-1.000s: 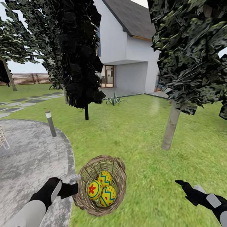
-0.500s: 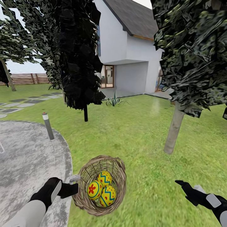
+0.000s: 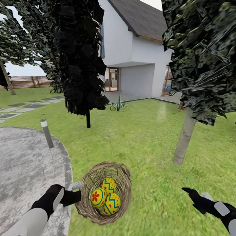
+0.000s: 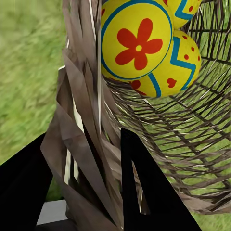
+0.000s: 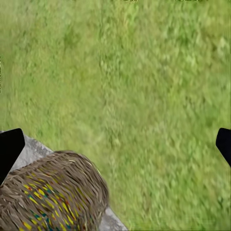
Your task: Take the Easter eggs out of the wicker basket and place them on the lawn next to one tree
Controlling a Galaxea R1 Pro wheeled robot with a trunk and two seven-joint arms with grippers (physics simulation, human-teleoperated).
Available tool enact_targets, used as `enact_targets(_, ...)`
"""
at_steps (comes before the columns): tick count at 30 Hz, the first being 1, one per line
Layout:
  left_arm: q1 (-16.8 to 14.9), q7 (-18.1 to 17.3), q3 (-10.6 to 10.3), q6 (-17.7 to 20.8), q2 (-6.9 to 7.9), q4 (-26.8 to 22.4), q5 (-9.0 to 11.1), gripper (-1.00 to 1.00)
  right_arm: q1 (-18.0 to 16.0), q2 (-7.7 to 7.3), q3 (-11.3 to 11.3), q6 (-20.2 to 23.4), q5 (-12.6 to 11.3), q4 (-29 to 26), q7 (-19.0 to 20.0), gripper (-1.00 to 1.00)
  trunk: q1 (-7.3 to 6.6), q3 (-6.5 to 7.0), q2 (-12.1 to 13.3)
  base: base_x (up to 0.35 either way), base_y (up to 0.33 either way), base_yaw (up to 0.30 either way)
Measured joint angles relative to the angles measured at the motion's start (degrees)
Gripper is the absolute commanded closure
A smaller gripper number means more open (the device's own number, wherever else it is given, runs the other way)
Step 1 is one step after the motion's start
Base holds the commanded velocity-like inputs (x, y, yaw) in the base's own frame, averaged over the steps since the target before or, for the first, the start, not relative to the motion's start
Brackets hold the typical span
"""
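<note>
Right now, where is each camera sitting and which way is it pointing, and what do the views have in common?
Head view: from the robot's head, forward and down over the lawn; both arms, left gripper at the wicker basket, right gripper empty.
Left wrist view: along the jaws, clamped on the basket's rim; Easter eggs inside.
Right wrist view: down at grass; jaws wide apart at the edges, basket seen from outside.
Shared: the basket shows in all three.
</note>
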Motion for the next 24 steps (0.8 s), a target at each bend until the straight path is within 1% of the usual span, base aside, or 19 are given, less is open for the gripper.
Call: enact_targets(24,0.0,0.0,0.0,0.0,0.00,0.0,0.0,1.00,0.0,0.06,0.0,0.0,0.0,0.0,0.1,-1.00,0.00,0.00,0.0,0.299,0.000,0.000)
